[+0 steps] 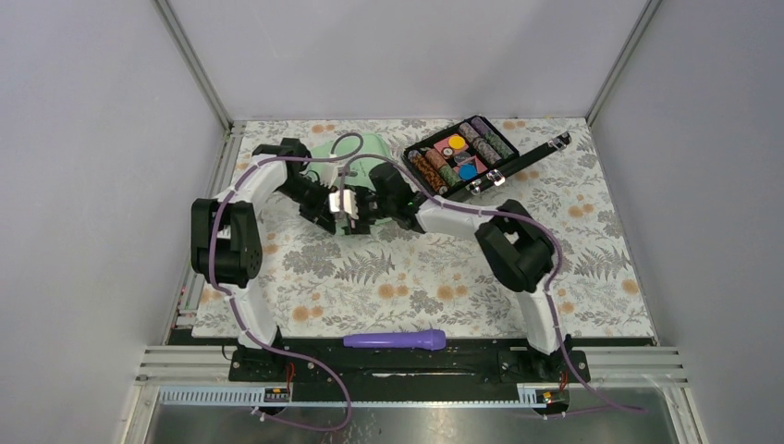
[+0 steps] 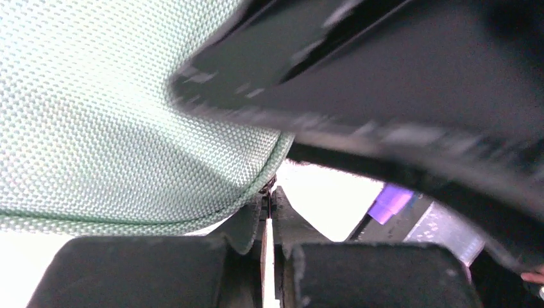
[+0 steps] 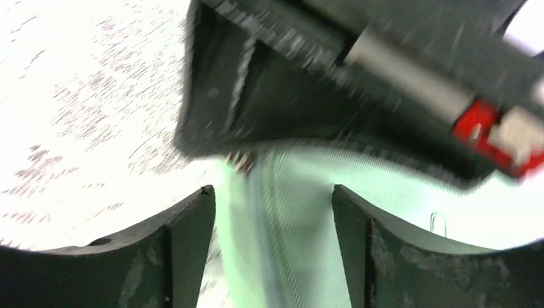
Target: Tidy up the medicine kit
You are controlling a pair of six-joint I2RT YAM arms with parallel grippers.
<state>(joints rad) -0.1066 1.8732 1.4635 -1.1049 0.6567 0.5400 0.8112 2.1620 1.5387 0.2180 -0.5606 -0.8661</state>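
Observation:
The medicine kit (image 1: 361, 151) is pale mint green with a woven surface and lies at the back left of the table, mostly hidden by both arms. My left gripper (image 1: 339, 205) is at its near edge. In the left wrist view the kit (image 2: 115, 96) fills the upper left, and the left gripper (image 2: 269, 192) is shut on a small dark piece at the kit's edge seam, apparently a zipper pull. My right gripper (image 1: 372, 205) is beside it. In the right wrist view the right gripper (image 3: 274, 196) is open, with the kit's seamed edge (image 3: 289, 244) between the jaws, not touching them.
A black case (image 1: 462, 153) of colourful rolls and discs stands open at the back right, its flap (image 1: 536, 159) stretched out to the right. A purple tool (image 1: 395, 339) lies at the table's near edge. The floral mat (image 1: 416, 277) covers the table.

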